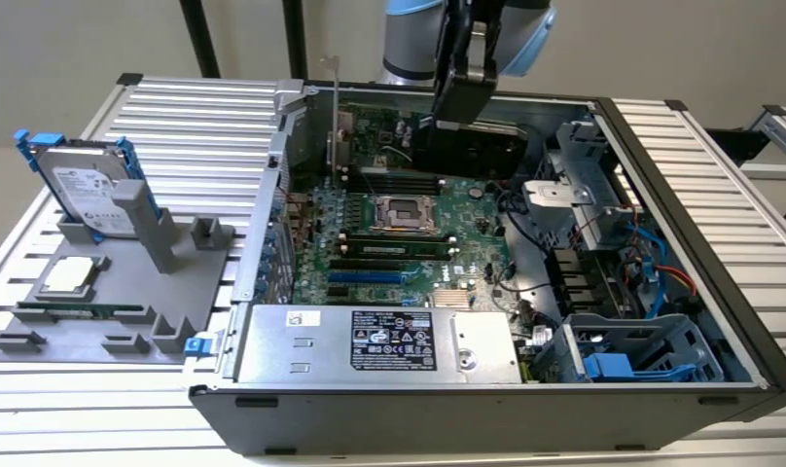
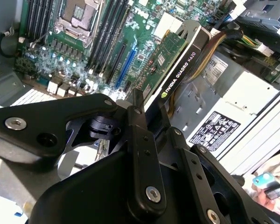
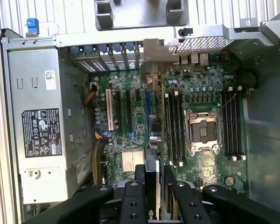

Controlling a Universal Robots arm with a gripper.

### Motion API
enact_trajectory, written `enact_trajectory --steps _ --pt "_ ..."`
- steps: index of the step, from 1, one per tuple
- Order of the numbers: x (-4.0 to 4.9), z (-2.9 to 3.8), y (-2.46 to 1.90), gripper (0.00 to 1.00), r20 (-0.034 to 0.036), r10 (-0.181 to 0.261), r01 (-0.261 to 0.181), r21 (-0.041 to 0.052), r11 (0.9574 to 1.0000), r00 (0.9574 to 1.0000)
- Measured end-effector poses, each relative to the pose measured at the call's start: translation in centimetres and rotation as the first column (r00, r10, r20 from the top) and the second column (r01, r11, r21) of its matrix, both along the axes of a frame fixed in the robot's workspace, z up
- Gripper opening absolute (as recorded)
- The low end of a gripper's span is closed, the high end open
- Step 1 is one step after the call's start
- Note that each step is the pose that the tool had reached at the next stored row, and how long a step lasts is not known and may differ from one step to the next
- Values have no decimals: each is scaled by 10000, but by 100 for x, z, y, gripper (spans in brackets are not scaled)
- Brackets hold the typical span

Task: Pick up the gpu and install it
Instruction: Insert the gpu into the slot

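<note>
The open computer case (image 1: pixel 497 418) lies on the table (image 1: pixel 704 146). Over its motherboard (image 3: pixel 130 112), near the case's far edge, the jaws are closed on the gpu (image 2: pixel 170 56). In the first wrist view the power supply (image 3: pixel 42 93) flanks the slots. A hard drive (image 1: pixel 89 190) stands by the table's edge at the exterior view's left.

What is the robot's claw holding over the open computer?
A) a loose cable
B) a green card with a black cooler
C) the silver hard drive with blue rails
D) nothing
B: the gripper is shut on the gpu, green board and black cooler, above the motherboard; the hard drive stands outside the case.
</note>
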State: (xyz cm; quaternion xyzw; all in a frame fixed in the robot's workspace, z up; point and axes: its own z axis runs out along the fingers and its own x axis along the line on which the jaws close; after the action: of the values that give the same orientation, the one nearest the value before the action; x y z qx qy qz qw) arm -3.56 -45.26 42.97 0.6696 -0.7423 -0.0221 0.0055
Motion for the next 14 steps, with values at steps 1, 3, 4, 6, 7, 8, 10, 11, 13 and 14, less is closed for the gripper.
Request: enact_trajectory --steps 1,3,4,6,7,8,10,11,13,14 --pt "0 -5 0 0 11 1 -1 0 10000 10000" --pt "0 -15 0 0 40 0 0 0 10000 10000" --pt "0 -20 0 0 54 0 0 0 10000 10000" --pt "0 -31 0 0 82 1 -1 0 10000 10000" --pt "0 -36 0 0 96 1 -1 -1 10000 10000" --pt "0 -42 0 0 109 1 -1 -1 10000 9999" --pt "0 -55 0 0 136 1 -1 -2 10000 9999" --pt "0 -64 0 0 158 1 -1 -4 10000 9999" --pt "0 -85 0 0 211 2 -1 -13 10000 9998" --pt "0 -97 0 0 239 3 -3 -17 10000 9997"
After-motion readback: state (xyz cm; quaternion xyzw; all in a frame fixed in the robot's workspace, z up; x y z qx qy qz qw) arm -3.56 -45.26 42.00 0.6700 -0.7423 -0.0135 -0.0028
